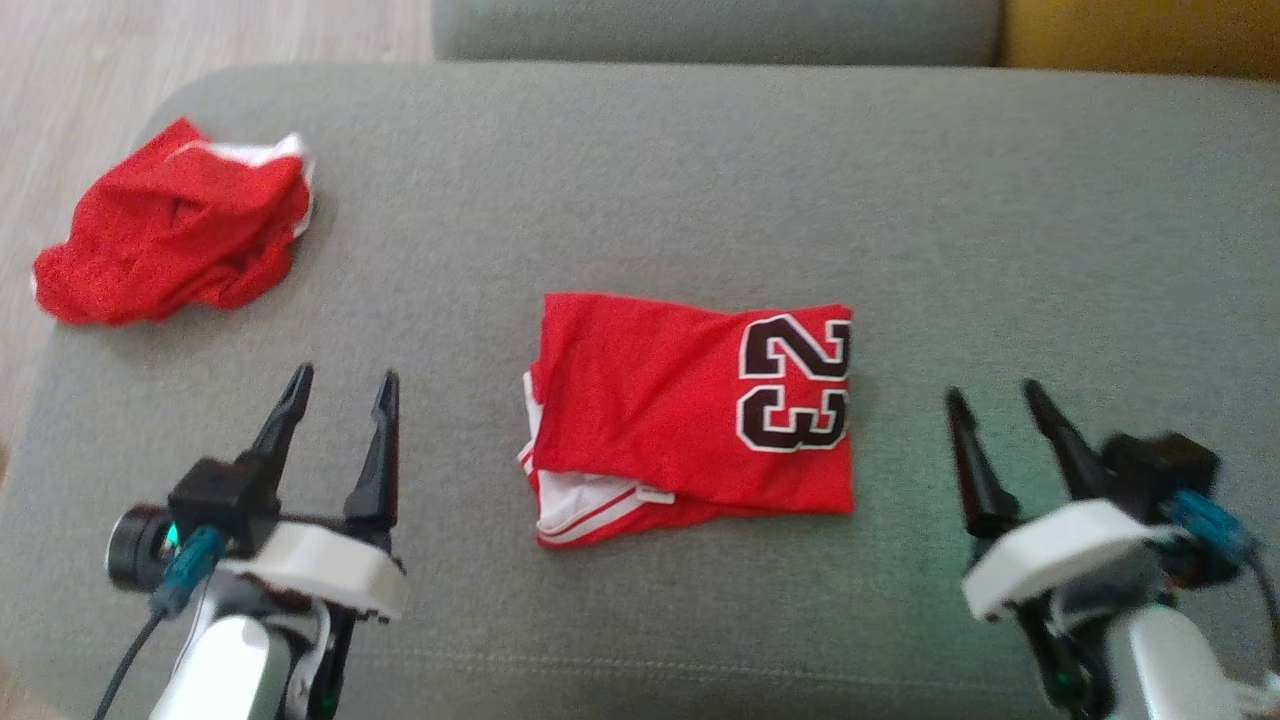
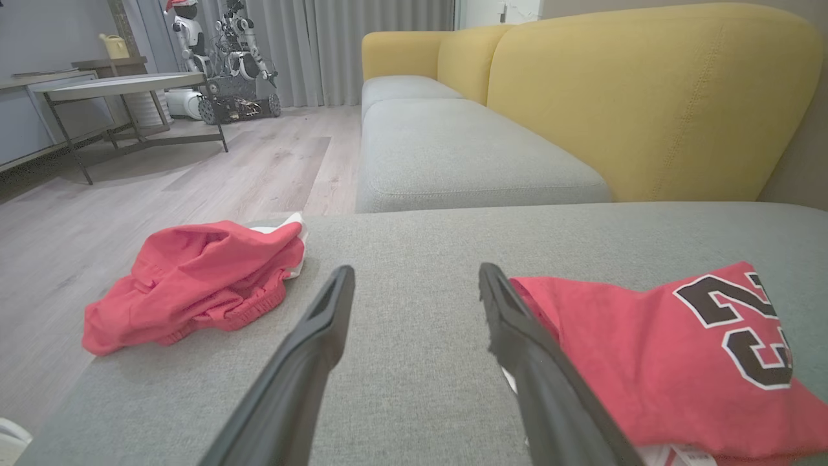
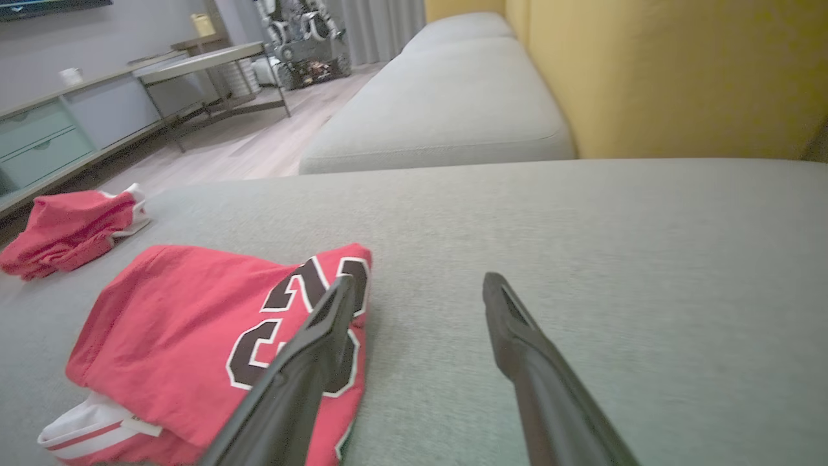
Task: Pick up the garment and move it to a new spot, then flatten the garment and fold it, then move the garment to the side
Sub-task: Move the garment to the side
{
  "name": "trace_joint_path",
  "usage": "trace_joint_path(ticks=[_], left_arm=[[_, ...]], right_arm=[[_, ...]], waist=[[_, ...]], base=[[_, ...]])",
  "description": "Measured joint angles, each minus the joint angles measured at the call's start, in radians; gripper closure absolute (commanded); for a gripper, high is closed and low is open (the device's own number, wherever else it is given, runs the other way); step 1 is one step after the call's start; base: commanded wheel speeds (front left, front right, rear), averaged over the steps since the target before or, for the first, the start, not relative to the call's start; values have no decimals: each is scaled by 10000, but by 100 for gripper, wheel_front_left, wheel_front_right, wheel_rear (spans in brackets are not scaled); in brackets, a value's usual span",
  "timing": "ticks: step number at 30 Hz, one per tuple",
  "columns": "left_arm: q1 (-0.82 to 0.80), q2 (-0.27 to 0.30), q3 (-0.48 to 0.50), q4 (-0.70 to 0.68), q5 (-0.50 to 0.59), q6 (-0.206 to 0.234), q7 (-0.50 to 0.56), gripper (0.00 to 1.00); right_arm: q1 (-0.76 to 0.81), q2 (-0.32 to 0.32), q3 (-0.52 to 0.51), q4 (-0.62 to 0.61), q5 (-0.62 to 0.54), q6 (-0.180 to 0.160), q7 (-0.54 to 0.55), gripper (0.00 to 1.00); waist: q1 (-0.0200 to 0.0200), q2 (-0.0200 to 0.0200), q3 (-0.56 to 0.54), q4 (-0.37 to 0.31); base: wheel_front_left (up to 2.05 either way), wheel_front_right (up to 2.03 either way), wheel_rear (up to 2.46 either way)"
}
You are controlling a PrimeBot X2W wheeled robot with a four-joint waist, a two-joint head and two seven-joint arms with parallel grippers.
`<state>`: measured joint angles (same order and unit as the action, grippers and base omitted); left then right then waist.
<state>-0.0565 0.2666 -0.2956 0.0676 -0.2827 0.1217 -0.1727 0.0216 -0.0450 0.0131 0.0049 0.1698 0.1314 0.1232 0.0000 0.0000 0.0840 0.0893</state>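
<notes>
The garment (image 1: 680,410) is a red jersey with a black "23", folded into a rough square in the middle of the grey cushion (image 1: 700,180). It also appears at the right of the left wrist view as the garment (image 2: 647,362), and at the lower left of the right wrist view as the garment (image 3: 194,336). My left gripper (image 1: 343,385) hovers open to its left, empty, seen again as the left gripper (image 2: 414,278). On the jersey's right my right gripper (image 1: 993,393) is open and empty too, shown as the right gripper (image 3: 417,285) beside the jersey's edge.
A second red garment (image 1: 170,230) lies crumpled near the cushion's far left corner, seen also as the crumpled garment (image 2: 194,278). Wooden floor (image 2: 162,175) lies beyond the left edge. A yellow backrest (image 2: 647,97) rises behind. A table (image 2: 123,84) and another robot (image 2: 226,58) stand far off.
</notes>
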Motion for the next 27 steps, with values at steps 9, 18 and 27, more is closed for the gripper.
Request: trace_joint_path(ticks=[9, 18, 27], left_arm=[[-883, -282, -203, 322, 0, -255, -395, 0], [-1357, -493, -247, 675, 0, -265, -673, 0], [-1548, -499, -199, 708, 2, -351, -757, 0]], right_arm=[[-1753, -8, 1126, 2794, 347, 0, -86, 0], [-3034, -36, 1327, 4581, 667, 0, -59, 100], [-3265, -35, 1822, 4479, 476, 0, -221, 100]], waist=[[1, 0, 973, 734], [1, 0, 1701, 990], [1, 0, 1831, 335]], base=[[0, 0, 0], [0, 0, 0], [0, 0, 0]])
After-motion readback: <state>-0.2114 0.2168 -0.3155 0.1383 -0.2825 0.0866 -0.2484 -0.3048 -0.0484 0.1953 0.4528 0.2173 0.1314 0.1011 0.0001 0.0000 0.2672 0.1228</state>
